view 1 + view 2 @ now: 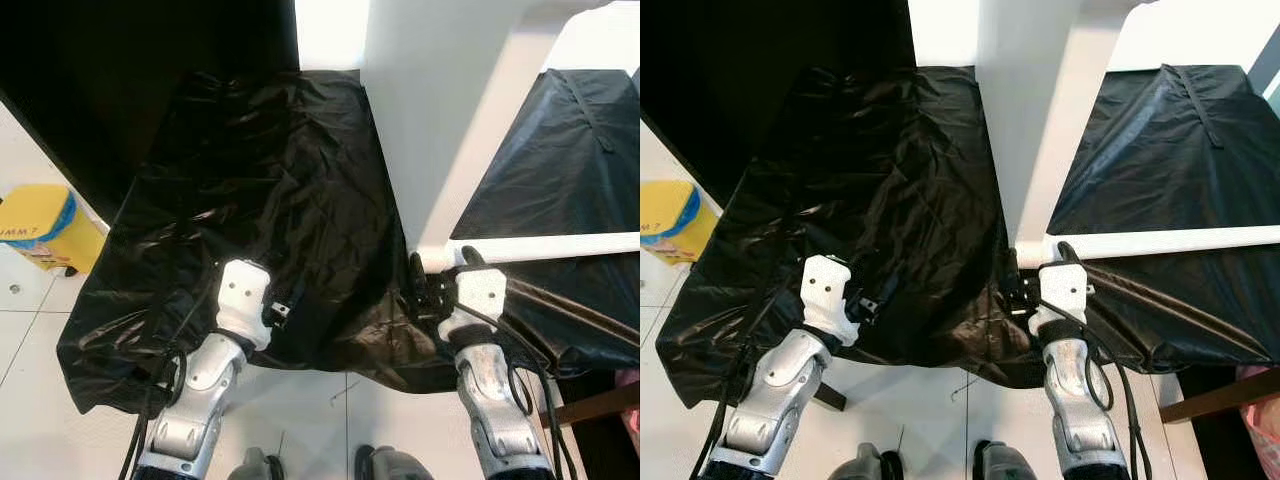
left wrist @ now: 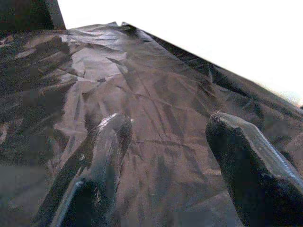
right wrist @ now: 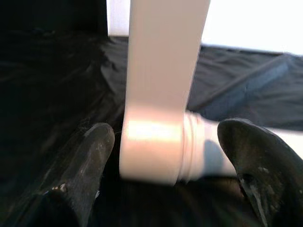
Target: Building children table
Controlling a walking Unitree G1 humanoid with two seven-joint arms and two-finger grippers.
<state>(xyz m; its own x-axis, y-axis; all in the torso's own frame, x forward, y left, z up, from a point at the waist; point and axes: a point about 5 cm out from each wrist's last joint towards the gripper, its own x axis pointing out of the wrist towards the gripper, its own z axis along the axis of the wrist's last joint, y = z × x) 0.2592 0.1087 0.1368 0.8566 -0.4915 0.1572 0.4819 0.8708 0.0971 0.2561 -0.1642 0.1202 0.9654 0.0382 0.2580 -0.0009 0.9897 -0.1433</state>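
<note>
- Right now the white plastic children's table frame (image 1: 440, 120) lies tipped on the crinkled black plastic sheet (image 1: 280, 170) that covers the work surface, one flat white panel running away from the robot and a round white leg (image 1: 560, 247) reaching out to the right.
- The right gripper (image 3: 161, 156) sits at the joint where that leg screws into the panel's rounded corner; its black fingers (image 3: 83, 165) are spread wide either side, not closed on it.
- The left gripper (image 2: 170, 156) hovers over bare sheet, fingers apart and empty.
- Judging by looks, the frame is stiff, light and smooth, so likely slippery; the ribbed collar beside the corner seems the surest place to grip.
- A yellow bin (image 1: 45, 225) stands on the floor, well apart to the left.
</note>
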